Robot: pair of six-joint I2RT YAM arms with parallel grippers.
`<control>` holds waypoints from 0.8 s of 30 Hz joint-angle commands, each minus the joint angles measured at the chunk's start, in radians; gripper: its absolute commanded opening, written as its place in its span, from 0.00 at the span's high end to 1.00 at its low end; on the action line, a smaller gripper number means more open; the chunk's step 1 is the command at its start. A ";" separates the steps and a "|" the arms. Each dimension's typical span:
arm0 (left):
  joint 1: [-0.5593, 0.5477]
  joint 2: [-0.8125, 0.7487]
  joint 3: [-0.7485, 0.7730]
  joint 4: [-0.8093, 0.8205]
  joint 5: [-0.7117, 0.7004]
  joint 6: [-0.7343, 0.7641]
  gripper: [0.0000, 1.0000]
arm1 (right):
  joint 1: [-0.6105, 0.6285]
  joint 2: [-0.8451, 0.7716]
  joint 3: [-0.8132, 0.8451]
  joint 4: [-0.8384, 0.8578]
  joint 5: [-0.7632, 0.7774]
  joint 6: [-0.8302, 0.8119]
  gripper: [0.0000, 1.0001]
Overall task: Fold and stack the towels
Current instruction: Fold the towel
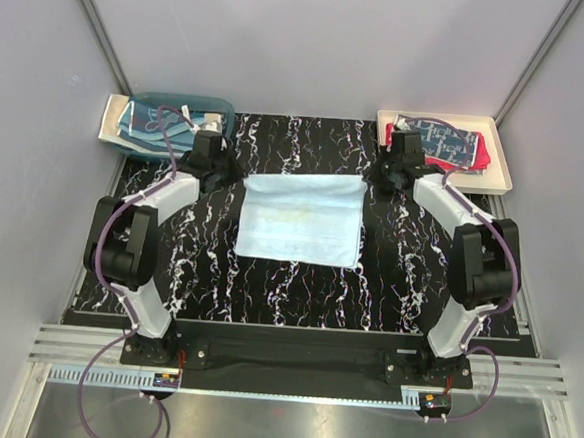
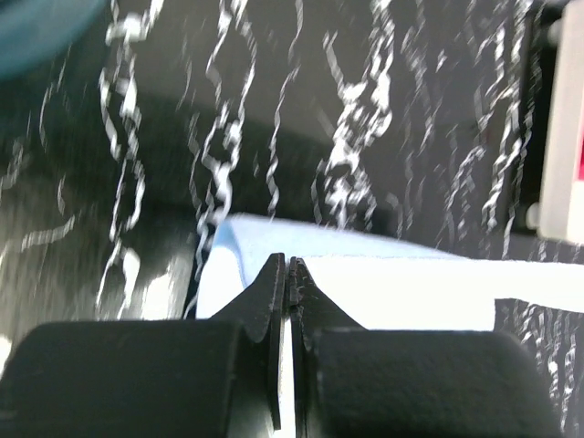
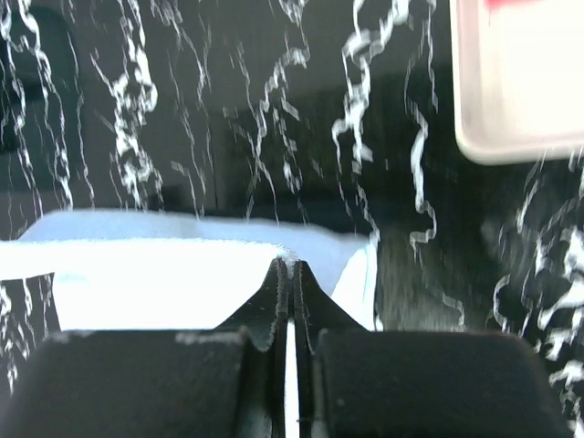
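A plain light blue towel (image 1: 300,220) lies in the middle of the black marbled table (image 1: 408,277). My left gripper (image 1: 238,178) is at its far left corner and my right gripper (image 1: 372,182) at its far right corner. In the left wrist view the left gripper (image 2: 289,265) is shut with the towel's (image 2: 401,283) edge pinched at its tips. The right gripper (image 3: 289,266) is shut the same way on the towel (image 3: 155,274), with fuzz showing at its tips. More towels, a patterned blue one (image 1: 440,139) over a red-pink one (image 1: 485,154), lie on the cream tray (image 1: 501,171).
A teal basket (image 1: 175,102) holding patterned blue towels (image 1: 143,123) stands at the far left corner. The cream tray sits at the far right, and its rim (image 3: 474,137) lies close beyond the right gripper. Grey walls close in three sides.
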 commanded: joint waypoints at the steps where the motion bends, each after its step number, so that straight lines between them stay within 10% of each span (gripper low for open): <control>1: -0.008 -0.115 -0.079 0.039 -0.090 -0.019 1.00 | 0.002 -0.102 -0.096 0.074 -0.026 0.044 1.00; 24: -0.057 -0.436 -0.393 0.070 -0.105 -0.054 1.00 | 0.080 -0.380 -0.423 0.088 0.012 0.095 1.00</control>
